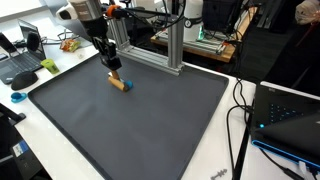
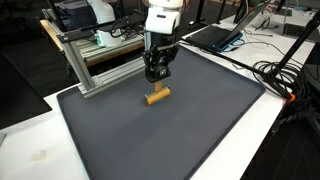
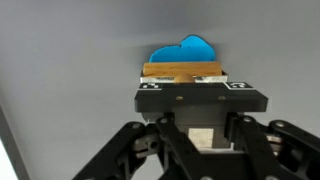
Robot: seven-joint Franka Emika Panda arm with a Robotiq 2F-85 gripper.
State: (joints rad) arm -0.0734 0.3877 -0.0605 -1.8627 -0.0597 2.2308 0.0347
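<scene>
A dark grey mat covers a white table in a cluttered lab, an aluminium frame along the mat's far edge and laptops beyond. Near that frame, the gripper holds a wooden roller by its handle, beside a separate blue piece, above the mat; its fingers look drawn in, clasping it.
</scene>
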